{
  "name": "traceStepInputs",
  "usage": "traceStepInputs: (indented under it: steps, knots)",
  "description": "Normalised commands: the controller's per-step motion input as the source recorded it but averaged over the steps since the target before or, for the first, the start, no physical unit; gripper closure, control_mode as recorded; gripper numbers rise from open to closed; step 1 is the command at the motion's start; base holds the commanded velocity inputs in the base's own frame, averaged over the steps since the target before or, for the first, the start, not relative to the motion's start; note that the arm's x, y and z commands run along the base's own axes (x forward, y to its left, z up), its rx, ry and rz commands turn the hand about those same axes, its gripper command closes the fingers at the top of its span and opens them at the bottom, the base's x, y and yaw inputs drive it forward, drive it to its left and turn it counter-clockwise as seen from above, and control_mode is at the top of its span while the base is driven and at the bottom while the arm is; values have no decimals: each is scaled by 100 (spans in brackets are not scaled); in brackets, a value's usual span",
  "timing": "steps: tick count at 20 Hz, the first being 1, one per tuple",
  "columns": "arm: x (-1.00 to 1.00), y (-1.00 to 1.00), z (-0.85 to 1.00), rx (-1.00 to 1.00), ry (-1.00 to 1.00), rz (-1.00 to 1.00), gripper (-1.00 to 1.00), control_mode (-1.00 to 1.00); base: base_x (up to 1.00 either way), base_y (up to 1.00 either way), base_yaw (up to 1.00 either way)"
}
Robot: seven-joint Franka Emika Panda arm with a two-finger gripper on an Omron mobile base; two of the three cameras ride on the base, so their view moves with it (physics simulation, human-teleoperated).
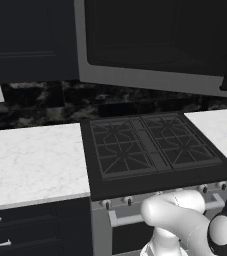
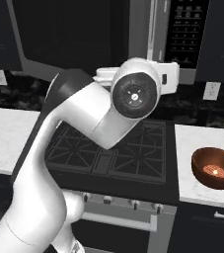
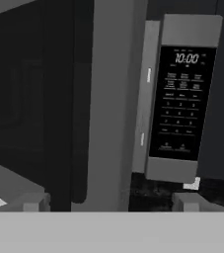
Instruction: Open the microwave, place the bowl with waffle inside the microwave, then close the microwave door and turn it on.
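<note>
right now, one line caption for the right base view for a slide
Arm raised before the microwave; bowl holding the waffle waits on the counter.

Rendered scene, dim overall, flat even light, no visible source. Upper cabinets [image 1: 20, 35] and microwave door [image 1: 155, 35] near-black, detail lost. White worktop [image 1: 32, 160] brightest area, no hard shadows. Soft highlight on arm shell. Bowl [image 2: 215, 168] interior glows around waffle [image 2: 215, 171]. Hand view soft, keypad text blurred.

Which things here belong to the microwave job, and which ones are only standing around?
For the job:
microwave
microwave door
bowl
waffle

Only standing around:
stove
wall sockets
drawers
</note>
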Motion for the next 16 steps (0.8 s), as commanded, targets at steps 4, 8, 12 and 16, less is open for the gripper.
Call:
traceStepInputs:
  steps: [4, 8, 12, 16]
  knots:
    - [-7, -46, -36, -23, -35, 27, -100, -100, 0, 0, 0]
    - [-18, -52, -37, -28, -29, 33, -100, -100, 0, 0, 0]
    - [-2, -7, -48, -42, -3, 20, -100, -100, 0, 0, 0]
    - [5, -11, -44, -40, 0, 12, -100, -100, 0, 0, 0]
